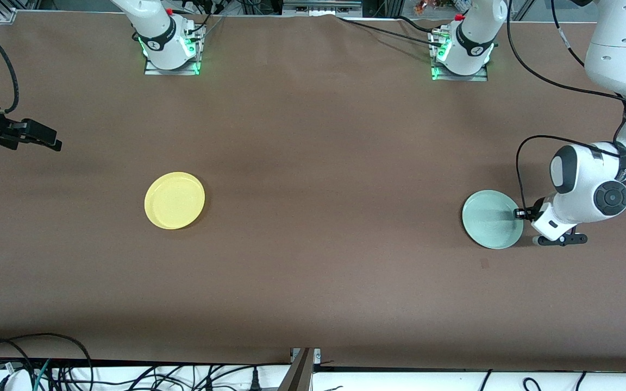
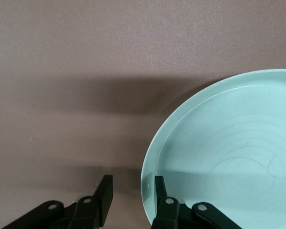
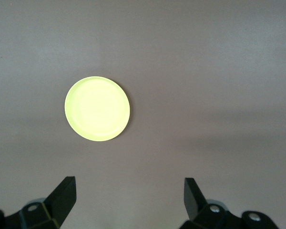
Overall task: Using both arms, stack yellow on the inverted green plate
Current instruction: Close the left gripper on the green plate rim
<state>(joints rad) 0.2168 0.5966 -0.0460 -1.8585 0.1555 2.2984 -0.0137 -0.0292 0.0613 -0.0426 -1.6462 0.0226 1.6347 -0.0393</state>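
Bench [image 1: 313, 163] is covered in plain brown matte sheet, with loose black cables [image 1: 47, 369] along the edge nearest the front camera and both arm bases bolted at the other edge. Green plate [image 1: 491, 219] lies rim-up toward the left arm's end; the left gripper [image 1: 520, 213] has its jaws straddling the plate's rim, one finger inside and one outside, narrowed but not visibly clamped. Yellow plate [image 1: 174, 200] lies rim-up toward the right arm's end, well apart from the green one; the right gripper [image 3: 129, 193] waits above the bench with jaws wide apart.
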